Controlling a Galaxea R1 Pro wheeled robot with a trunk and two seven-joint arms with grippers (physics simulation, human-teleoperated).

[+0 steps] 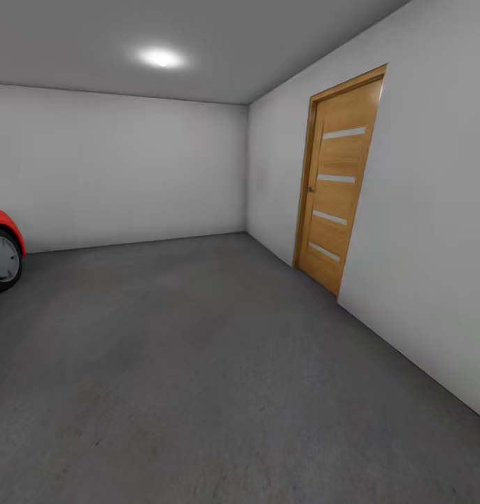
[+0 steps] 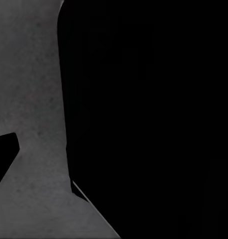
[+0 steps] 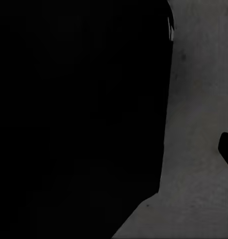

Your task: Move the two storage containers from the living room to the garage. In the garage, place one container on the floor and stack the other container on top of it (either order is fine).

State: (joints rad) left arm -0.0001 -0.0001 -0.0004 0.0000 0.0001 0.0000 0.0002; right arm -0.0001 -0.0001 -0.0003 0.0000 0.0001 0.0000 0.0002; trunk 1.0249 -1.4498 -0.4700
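The head view looks into the garage, with grey concrete floor (image 1: 198, 364), a red car (image 1: 2, 241) at the left wall and a wooden door (image 1: 338, 185) on the right; neither pincer's state can be told.

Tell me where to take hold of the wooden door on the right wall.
Grip the small handle at the wooden door's left edge, about mid-height. Come at it from the open concrete floor, facing the wall: the door looks shut and flush, so nothing else offers a hold. The handle's shape is too small to tell.
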